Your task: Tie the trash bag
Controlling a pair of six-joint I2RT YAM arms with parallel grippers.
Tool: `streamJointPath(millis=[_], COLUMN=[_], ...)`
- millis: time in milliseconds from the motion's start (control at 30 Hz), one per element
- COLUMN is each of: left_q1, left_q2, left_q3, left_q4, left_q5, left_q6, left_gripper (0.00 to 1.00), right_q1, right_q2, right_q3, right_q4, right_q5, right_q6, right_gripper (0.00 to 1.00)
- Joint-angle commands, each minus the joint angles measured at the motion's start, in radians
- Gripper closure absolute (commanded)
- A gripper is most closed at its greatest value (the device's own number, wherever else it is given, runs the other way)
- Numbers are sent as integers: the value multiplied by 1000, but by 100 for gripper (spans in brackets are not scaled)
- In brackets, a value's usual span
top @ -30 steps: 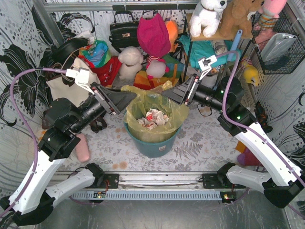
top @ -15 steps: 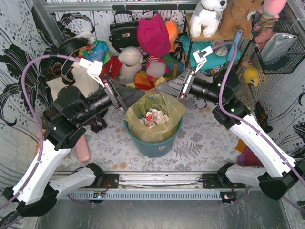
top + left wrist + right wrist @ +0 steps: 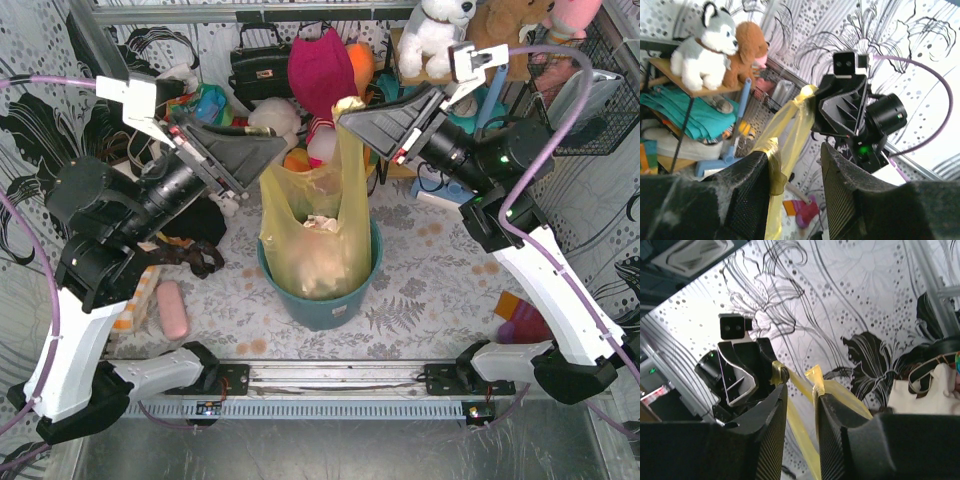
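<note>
Your left arm (image 3: pixel 85 300) rises along the left of the top view and your right arm (image 3: pixel 545 285) along the right, both reaching in toward the upper middle. Between them, at the centre of the frame, the trash bag (image 3: pixel 315 225) stands stretched tall. Its lower part sits in the teal bin (image 3: pixel 325 310) and its two upper strips are drawn up to the grippers.

Your left gripper (image 3: pixel 278 148) meets the bag's upper left corner. In its wrist view the jaws stand clearly apart, with a yellow strip draped over one finger (image 3: pixel 752 185) and clear of the other.

Your right gripper (image 3: pixel 347 116) sits higher, at the bag's upper right, with a small tip of plastic poking past it. In its wrist view the jaws are close together with plastic running through the gap. You cannot tell whether they pinch it.

Crumpled white paper (image 3: pixel 318 224) shows through the bag.
</note>
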Motion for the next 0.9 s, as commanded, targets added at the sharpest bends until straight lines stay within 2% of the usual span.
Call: streamJointPath(millis=[0, 200, 367, 400, 500, 567, 700, 867], left_q1=[7, 7, 6, 7, 6, 7, 6, 7], left_q2=[18, 8, -41, -56, -103, -125, -171, -198], left_q3=[82, 66, -37, -71, -142, -174, -247, -329], left_q4=[2, -63, -35, -29, -29, -52, -78, -79], left_q5=[-110, -212, -135, -116, -55, -28, -12, 35], left_q6=[53, 56, 14, 2, -17, -23, -39, -48], left_gripper=[51, 51, 50, 49, 45, 42, 39, 35], right_q1=[-2, -2, -2, -2, -2, -2, -2, -2], right_q2=[-38, -106, -141, -142, -143, -141, -139, -139], right_q3=[26, -54, -147, -160, -179, -173, -172, -199], right_q4=[71, 32, 21, 9, -72, -155, -262, -289], right_q5=[129, 215, 191, 173, 108, 79, 19, -25], right_q6=[-31, -80, -63, -57, -58, -81, -124, -159], right_gripper=[72, 76, 75, 73, 52, 44, 39, 34])
